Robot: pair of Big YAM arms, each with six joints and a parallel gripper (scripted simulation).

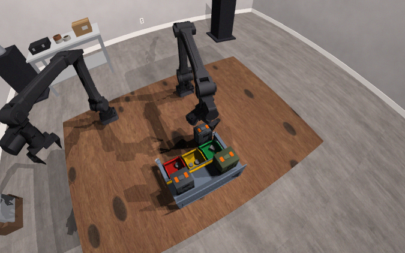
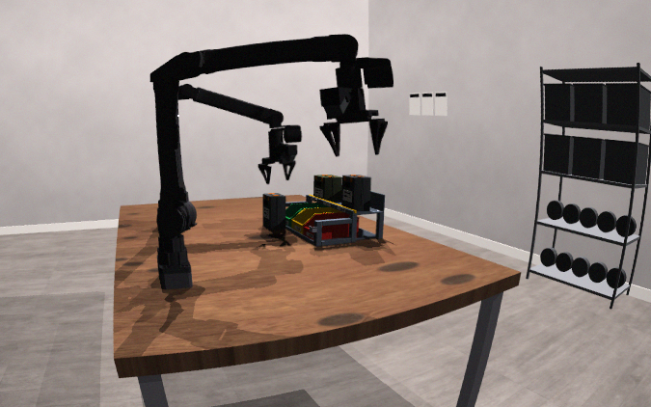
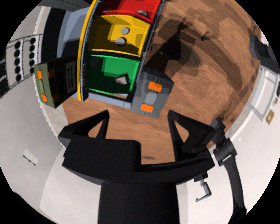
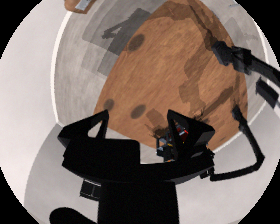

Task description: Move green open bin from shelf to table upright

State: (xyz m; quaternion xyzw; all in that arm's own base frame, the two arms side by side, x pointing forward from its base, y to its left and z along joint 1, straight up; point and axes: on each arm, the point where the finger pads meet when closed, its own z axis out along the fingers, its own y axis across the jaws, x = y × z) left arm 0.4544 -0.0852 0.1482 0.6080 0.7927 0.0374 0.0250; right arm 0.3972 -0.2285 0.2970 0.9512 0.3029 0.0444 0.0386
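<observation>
On slate-grey shelf [image 1: 202, 180] [image 2: 380, 225] [image 3: 110, 101], 1 angular green bin [image 1: 207, 152] [image 2: 297, 208] [image 3: 108, 73]; left gripper [image 1: 204, 125] [image 2: 277, 180] [image 3: 139, 112], right gripper [image 1: 53, 155] [image 2: 358, 153] [image 4: 139, 112] both spread.
</observation>
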